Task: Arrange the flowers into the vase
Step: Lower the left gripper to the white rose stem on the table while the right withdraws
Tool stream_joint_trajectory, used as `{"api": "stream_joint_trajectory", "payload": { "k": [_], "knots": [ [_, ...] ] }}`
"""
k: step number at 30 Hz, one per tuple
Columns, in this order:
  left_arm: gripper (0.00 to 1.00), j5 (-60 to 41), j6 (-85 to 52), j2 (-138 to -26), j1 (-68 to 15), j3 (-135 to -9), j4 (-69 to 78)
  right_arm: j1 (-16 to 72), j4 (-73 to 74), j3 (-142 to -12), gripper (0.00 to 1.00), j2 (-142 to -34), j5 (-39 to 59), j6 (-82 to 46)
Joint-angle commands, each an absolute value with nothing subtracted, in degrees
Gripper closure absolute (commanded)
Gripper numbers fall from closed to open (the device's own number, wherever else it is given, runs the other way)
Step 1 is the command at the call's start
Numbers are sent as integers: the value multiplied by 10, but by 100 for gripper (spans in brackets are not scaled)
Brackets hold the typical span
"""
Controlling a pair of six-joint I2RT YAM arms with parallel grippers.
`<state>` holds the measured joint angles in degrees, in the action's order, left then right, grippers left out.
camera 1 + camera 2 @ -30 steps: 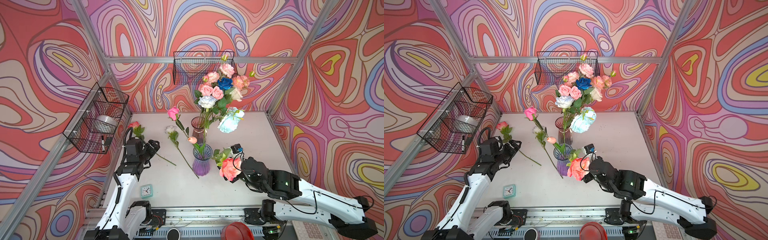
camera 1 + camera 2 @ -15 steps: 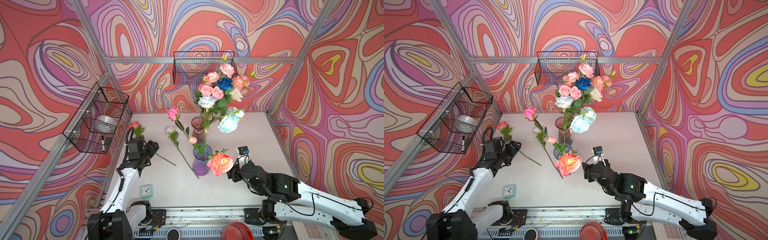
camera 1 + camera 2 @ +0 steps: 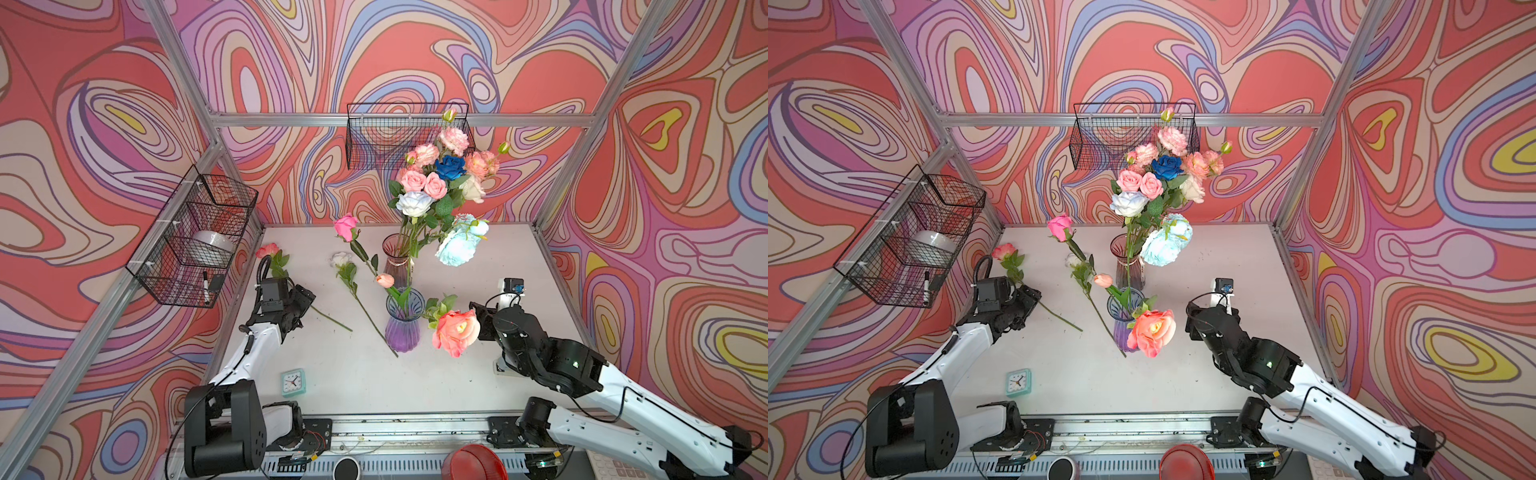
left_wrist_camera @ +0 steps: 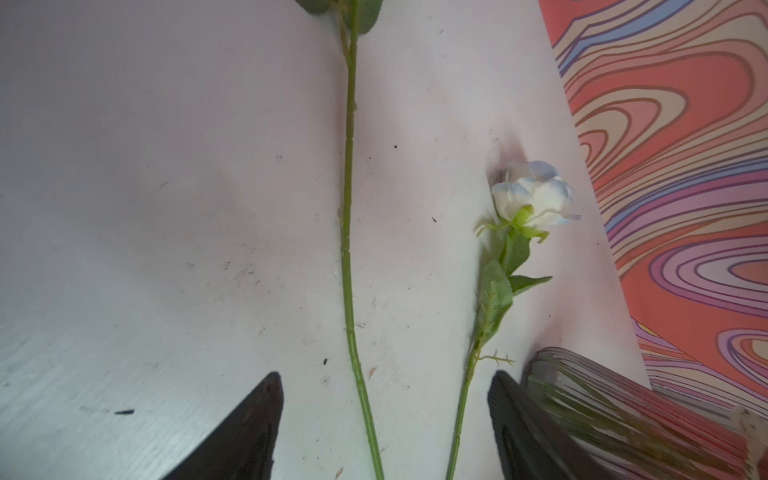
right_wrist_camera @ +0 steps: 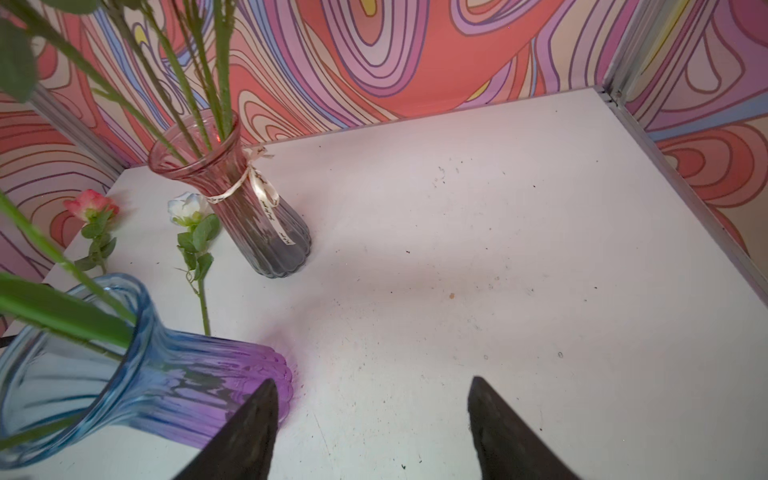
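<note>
Where the big peach bloom leans out over the rim of the blue-purple vase, you see its stem slanting toward the right pincer, which hangs just beside it, spread wide and empty. Behind, the bouquet stands upright in the pink vase. Only the right wrist view shows script on that vase's ribbon, too small to read. A peach-pink rose and a white rose lie flat on the counter, heads toward the back wall. The left wrist view alone shows the left pincer wide apart, gripping nothing, both stems passing between its fingers.
</note>
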<state>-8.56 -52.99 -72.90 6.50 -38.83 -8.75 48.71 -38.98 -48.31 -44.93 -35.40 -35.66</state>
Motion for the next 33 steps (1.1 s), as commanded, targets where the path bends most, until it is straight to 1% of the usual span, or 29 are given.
{"api": "stream_joint_trajectory", "payload": {
  "k": [1,3,5,11,17,21,26,30,33],
  "knots": [
    [30,-48,-540,-776,70,-439,-75,451,-358,-471,28,-452,-282,-344],
    [34,-37,-534,-822,70,-476,-88,446,-358,-475,29,-456,-275,-343],
    [35,-23,-526,-862,70,-515,-112,445,-362,-478,29,-458,-274,-345],
    [36,31,-497,-982,74,-643,-250,445,-385,-483,29,-436,-279,-357],
    [35,32,-498,-1051,78,-690,-283,445,-396,-482,30,-422,-280,-367],
    [40,41,-489,-1087,79,-718,-299,444,-403,-489,30,-420,-277,-369],
    [56,58,-471,-1120,79,-752,-330,445,-413,-494,29,-408,-283,-372],
    [66,65,-452,-1141,79,-769,-353,445,-415,-488,30,-399,-280,-380],
    [76,69,-440,-1145,78,-771,-361,445,-411,-481,30,-396,-275,-384]
  ]
}}
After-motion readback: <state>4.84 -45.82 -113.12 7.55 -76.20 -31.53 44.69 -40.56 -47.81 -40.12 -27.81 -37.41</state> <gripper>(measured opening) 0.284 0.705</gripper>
